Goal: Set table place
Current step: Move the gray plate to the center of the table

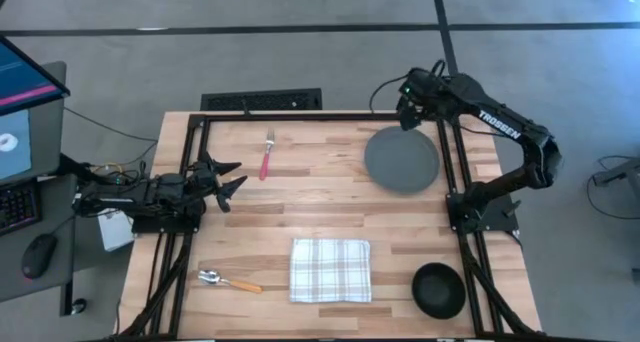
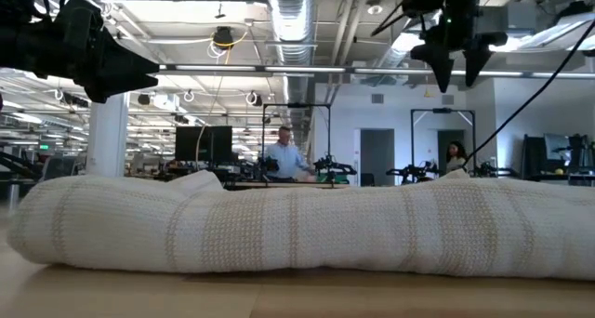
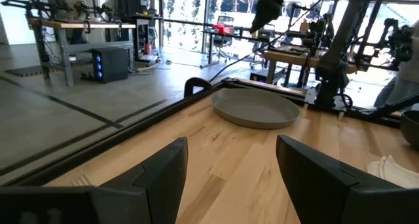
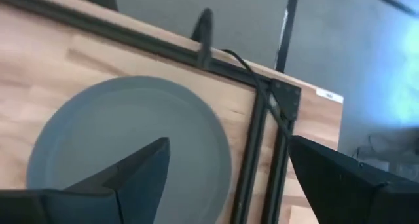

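The dark grey plate (image 1: 402, 160) lies flat on the table (image 1: 320, 207) at the far right; it also shows in the left wrist view (image 3: 254, 107) and the right wrist view (image 4: 131, 145). My right gripper (image 1: 413, 112) is open, above the plate's far edge, touching nothing. My left gripper (image 1: 232, 175) is open and empty at the table's left side. The pink-handled fork (image 1: 267, 154) lies at the far left, the orange-handled spoon (image 1: 227, 280) at the near left, the checked napkin (image 1: 330, 269) at the near middle, the black bowl (image 1: 439, 288) at the near right.
The black rail frame (image 1: 300, 115) edges the table. In the low view the napkin (image 2: 297, 225) fills the foreground. A black grille (image 1: 262, 101) lies beyond the far rail. A monitor and mouse stand off the table's left. People show in the room behind.
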You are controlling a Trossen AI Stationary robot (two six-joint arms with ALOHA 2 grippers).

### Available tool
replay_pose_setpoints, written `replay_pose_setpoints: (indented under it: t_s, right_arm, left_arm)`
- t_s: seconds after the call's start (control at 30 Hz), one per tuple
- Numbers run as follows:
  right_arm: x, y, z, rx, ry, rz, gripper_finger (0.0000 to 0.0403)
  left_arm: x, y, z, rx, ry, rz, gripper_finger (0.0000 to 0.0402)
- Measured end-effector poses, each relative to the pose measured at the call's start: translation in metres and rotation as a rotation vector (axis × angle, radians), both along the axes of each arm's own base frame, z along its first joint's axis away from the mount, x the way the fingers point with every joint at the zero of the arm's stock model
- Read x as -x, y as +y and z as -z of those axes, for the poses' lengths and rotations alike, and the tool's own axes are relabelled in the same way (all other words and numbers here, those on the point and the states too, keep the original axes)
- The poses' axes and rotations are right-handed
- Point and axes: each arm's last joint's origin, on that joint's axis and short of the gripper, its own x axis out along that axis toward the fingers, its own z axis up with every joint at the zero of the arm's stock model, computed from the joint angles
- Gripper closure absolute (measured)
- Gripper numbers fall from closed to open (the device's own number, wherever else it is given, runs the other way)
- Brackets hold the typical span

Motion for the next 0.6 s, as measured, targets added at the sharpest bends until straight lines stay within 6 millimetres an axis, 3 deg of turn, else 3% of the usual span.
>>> replay_pose_setpoints:
  t_s: [0.17, 0.47, 0.6]
  right_arm:
    - [0.013, -0.015, 0.006, -0.03, -0.022, 0.052, 0.0071]
    - [0.015, -0.027, 0.087, -0.106, -0.042, 0.048, 0.0073]
    - [0.025, -0.03, 0.111, -0.142, -0.025, 0.133, 0.0074]
  left_arm:
    - [0.0, 0.0, 0.0, 0.0, 0.0, -0.001, 0.0178]
    - [0.0, 0.0, 0.0, 0.0, 0.0, -0.001, 0.0178]
    - [0.0, 0.0, 0.0, 0.0, 0.0, -0.002, 0.0178]
